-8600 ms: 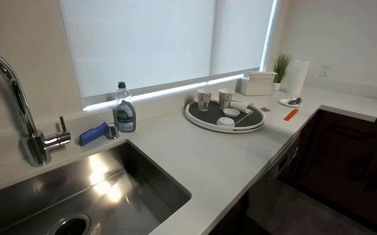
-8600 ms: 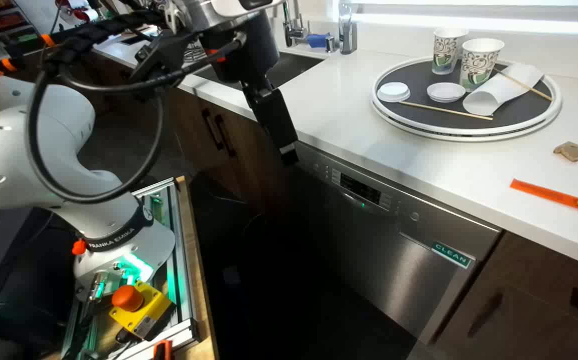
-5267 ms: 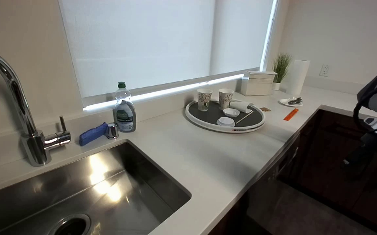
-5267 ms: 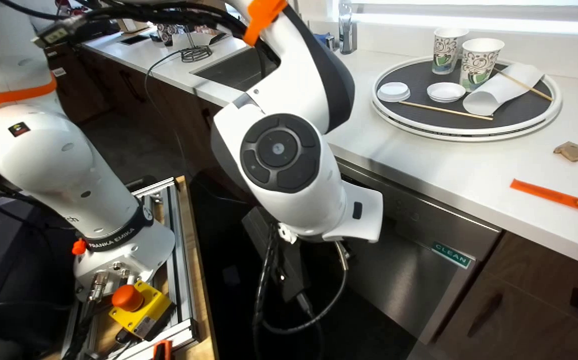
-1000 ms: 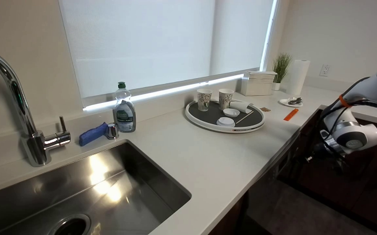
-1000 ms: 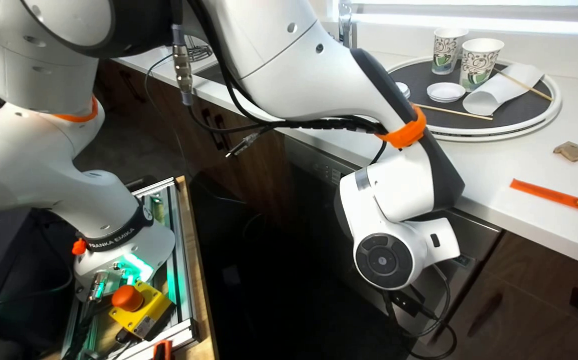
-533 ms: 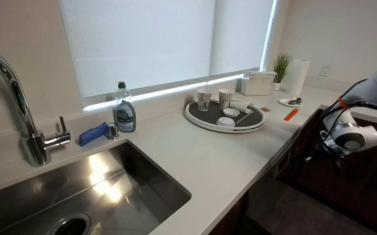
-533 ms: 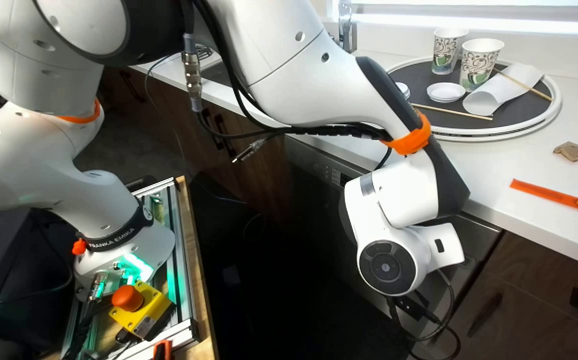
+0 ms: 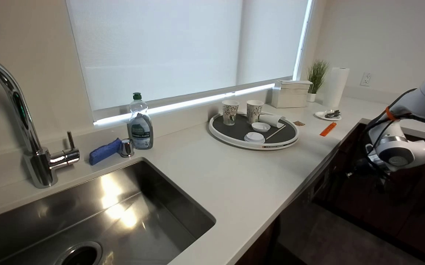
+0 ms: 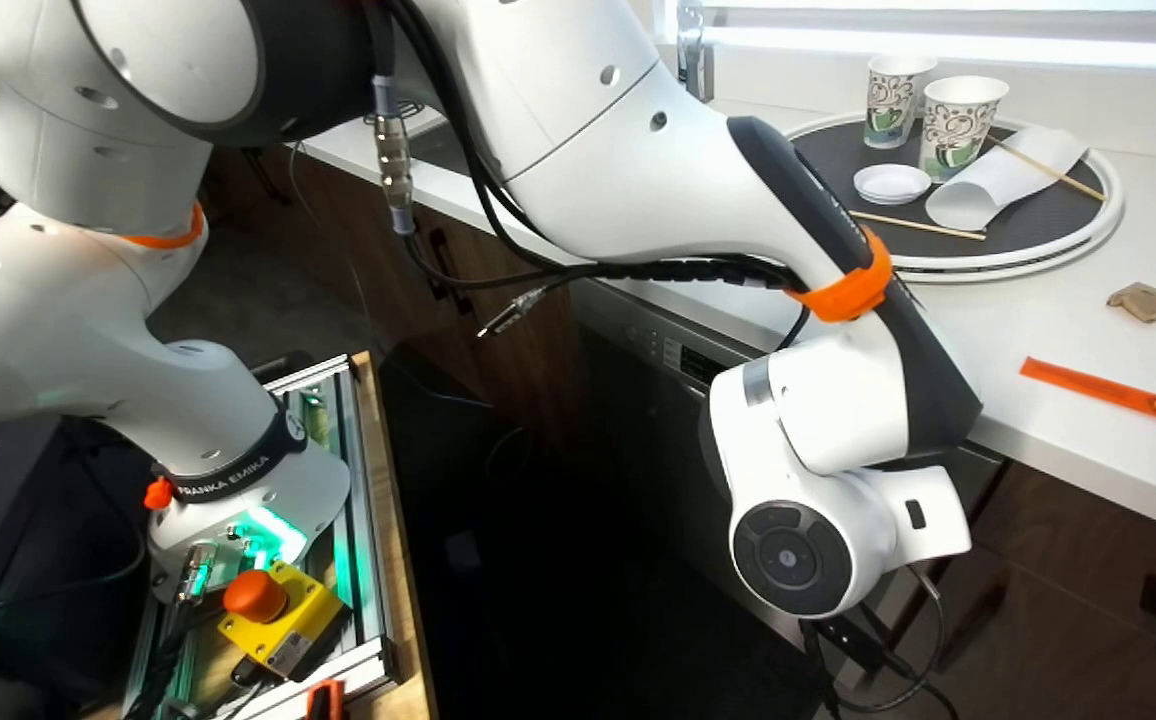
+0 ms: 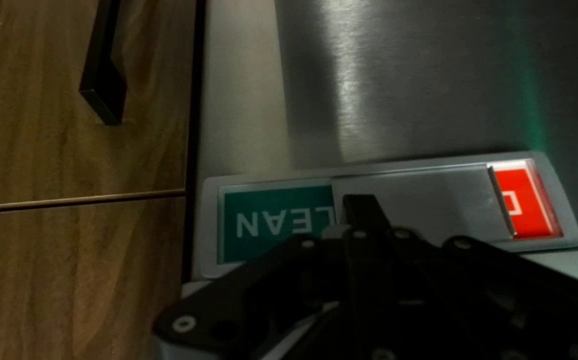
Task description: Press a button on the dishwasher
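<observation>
Left to right as I stand: a tall curved chrome faucet (image 9: 12,90) at the back edge of the white counter (image 9: 205,184), then a blue cloth or sponge (image 9: 104,151), a short chrome cylinder (image 9: 127,148) and a clear, green-capped bottle (image 9: 140,129), near one another. The white robot arm (image 10: 578,150) hangs past the front edge and hides part of the stainless-steel dishwasher (image 10: 638,400), set beneath that edge; a black display (image 10: 700,366) shows left of the arm's wrist. On the dishwasher's front, a grey-framed sign (image 11: 394,190): sliding steel cover (image 11: 449,205) between a green field (image 11: 269,235) and a red field (image 11: 534,200). Black two-finger gripper (image 11: 364,202): fingers drawn together, nothing seen between them, tips over the cover's green-side end; contact, cannot tell. Farther right, a tan packet (image 10: 1148,302) and, nearer the front edge, a flat orange bar (image 10: 1123,397).

Containers. Steel sink (image 9: 87,206) let into the counter toward its left end, round drain (image 9: 79,254) in its floor. Round white-rimmed tray (image 9: 234,132), nearer the back edge: two patterned paper cups (image 9: 230,112), upright; white lids (image 9: 254,137); a curled white sheet (image 10: 1008,180); two thin wooden sticks (image 10: 918,225). White plate (image 9: 321,116) near the counter's inner corner: contents (image 9: 332,114) dark, too small to tell.

Surface and room. Counter's front edge runs straight, then turns at the inner corner. Pale window blind (image 9: 168,51) above the back edge. Toward the far back corner, a white box (image 9: 291,95), a grassy plant in a white pot (image 9: 311,97), an upright white paper roll (image 9: 336,86). Dark wood cabinets (image 10: 1068,520) below the front edge.
</observation>
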Robot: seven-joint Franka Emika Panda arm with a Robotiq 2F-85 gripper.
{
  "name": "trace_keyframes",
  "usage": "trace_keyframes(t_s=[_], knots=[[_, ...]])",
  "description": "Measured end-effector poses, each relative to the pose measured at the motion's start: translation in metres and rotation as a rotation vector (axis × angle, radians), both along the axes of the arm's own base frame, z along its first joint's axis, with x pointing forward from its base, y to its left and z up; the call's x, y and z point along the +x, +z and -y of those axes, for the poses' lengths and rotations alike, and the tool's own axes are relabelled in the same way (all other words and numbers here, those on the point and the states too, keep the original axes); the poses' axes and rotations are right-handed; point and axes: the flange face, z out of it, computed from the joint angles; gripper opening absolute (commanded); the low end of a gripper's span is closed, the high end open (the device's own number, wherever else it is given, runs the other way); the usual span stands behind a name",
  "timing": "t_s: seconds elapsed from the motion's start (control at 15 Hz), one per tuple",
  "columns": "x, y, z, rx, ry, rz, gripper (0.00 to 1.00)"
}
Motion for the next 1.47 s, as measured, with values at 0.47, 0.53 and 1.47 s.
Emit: trace_keyframes(t_s=[0.47,0.53,1.47], knots=[[0.003,-0.001,0.012,-0.008,-0.031,0.015,0.0],[0.004,-0.003,0.013,-0.009,-0.034,0.016,0.0],[0.011,-0.007,0.048,-0.039,-0.092,0.041,0.0]])
